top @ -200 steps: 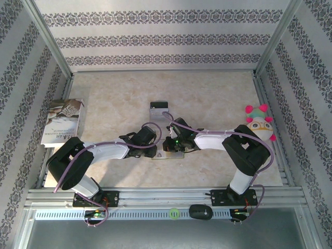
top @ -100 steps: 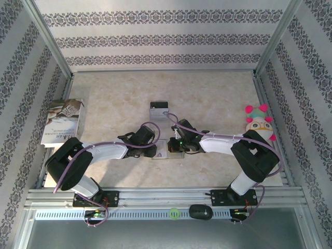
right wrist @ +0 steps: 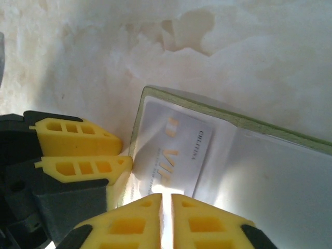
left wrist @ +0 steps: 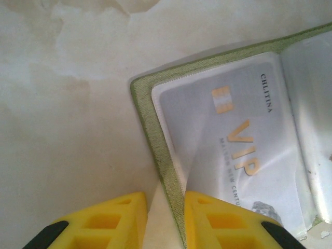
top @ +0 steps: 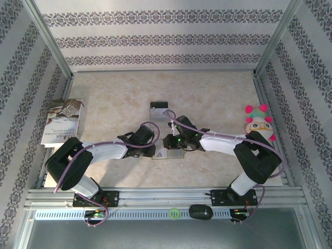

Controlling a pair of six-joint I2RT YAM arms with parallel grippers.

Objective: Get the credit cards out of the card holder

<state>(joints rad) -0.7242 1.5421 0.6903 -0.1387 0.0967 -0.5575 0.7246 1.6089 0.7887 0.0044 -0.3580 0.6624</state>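
The olive-tan card holder (top: 167,154) (left wrist: 155,140) (right wrist: 207,110) lies open on the table between both arms. A pale credit card (left wrist: 233,140) (right wrist: 179,153) with gold VIP lettering sits under its glossy clear pocket. My left gripper (top: 154,149) (left wrist: 165,199) (right wrist: 122,155) holds its yellow fingers part open at the holder's left edge. My right gripper (top: 174,147) (right wrist: 167,197) is closed to a thin slit above the card's near end, holding nothing. Another credit card (top: 158,108) with a black band lies loose on the table behind the holder.
A printed booklet (top: 63,122) lies at the left edge of the table. A plush toy (top: 259,124) sits at the right edge. Metal frame rails and patterned walls enclose the table.
My right gripper has risen slightly over the holder, and its elbow has swung right. The left arm and the holder have stayed put.
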